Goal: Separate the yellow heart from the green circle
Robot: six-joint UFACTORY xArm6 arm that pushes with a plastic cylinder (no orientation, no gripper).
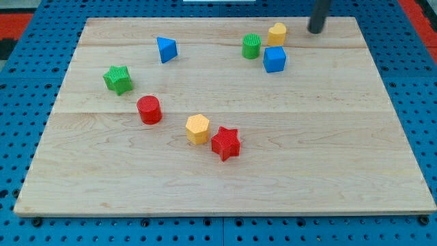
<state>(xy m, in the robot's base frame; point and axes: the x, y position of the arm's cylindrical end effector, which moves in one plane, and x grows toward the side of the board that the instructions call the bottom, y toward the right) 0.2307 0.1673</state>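
Note:
The yellow heart stands near the view's top, right of centre. The green circle is just to its lower left, a small gap apart. A blue cube sits right below the heart, close to both. My tip is at the view's top right, to the right of the yellow heart with a clear gap, touching no block.
A blue triangle lies at the top left of centre. A green star and a red cylinder are on the left. A yellow hexagon and a red star sit mid-board. The wooden board lies on a blue pegboard.

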